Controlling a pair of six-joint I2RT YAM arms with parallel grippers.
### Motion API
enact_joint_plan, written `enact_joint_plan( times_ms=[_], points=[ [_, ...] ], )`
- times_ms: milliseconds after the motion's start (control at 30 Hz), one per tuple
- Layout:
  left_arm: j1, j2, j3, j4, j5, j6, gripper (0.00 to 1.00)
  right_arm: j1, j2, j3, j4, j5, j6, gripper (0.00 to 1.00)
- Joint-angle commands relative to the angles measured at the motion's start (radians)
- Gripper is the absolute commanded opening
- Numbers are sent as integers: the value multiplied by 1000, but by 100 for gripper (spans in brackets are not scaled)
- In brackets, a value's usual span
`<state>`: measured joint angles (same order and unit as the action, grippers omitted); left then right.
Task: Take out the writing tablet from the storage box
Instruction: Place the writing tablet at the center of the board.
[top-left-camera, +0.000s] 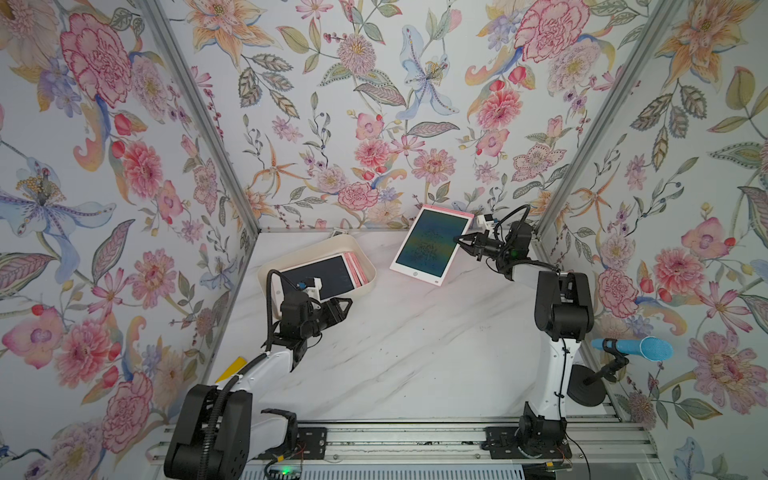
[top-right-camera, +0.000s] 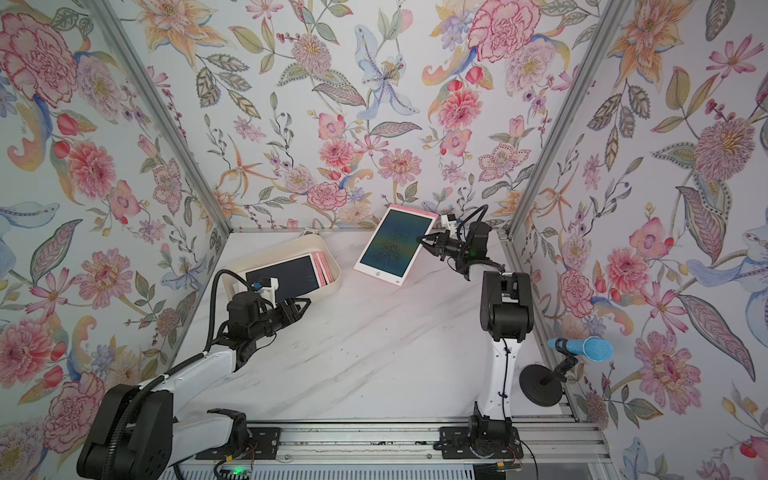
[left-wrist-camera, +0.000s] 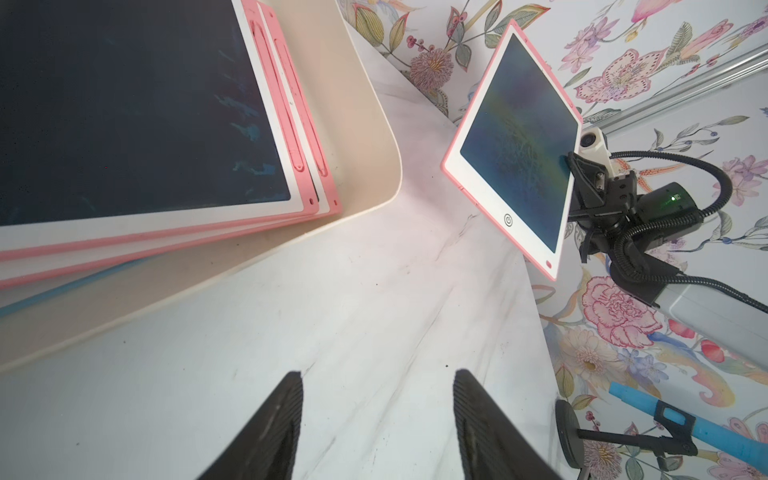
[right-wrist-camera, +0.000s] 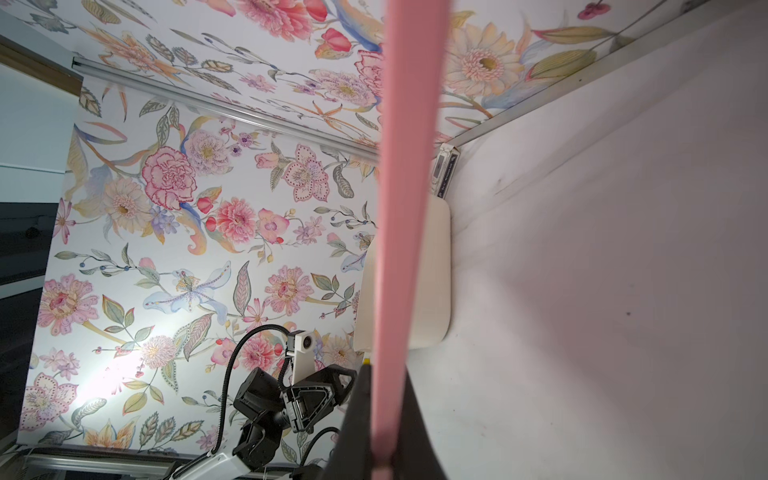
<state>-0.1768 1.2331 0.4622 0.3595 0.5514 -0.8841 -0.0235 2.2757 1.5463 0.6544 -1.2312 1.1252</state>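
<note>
Writing tablet (top-left-camera: 428, 249), thin, pink-edged, dark screen

In a top view, your widest free room is the bare marble tabletop (top-left-camera: 415, 353), spreading across the centre and lower frame. Left of centre, the storage box (top-left-camera: 371, 272) blocks passage, with the left gripper (top-left-camera: 343, 305) just beside its near corner. Right of centre, the tilted writing tablet (top-left-camera: 432, 245), clamped by the right gripper (top-left-camera: 463, 242), leaves only a narrow lane beside the box. A microphone stand (top-left-camera: 586, 384) crowds the lower right.
</note>
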Motion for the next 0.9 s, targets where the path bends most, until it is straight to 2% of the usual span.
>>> enact_joint_plan(
  times_ms=[0, 167, 333, 500, 867],
  points=[
    [5, 13, 36, 7, 31, 43, 60, -7, 84, 78, -58, -84, -22, 0],
    [6, -1, 38, 4, 31, 53, 60, -13, 192, 218, -133, -119, -50, 0],
    [6, -24, 21, 8, 23, 57, 60, -8, 257, 304, -290, -125, -127, 0],
    [6, -39, 1, 18, 21, 60, 61, 1, 280, 397, -602, -115, -330, 0],
    [5, -36, -13, 45, 30, 68, 61, 23, 361, 489, -677, -120, -333, 0]
  ],
)
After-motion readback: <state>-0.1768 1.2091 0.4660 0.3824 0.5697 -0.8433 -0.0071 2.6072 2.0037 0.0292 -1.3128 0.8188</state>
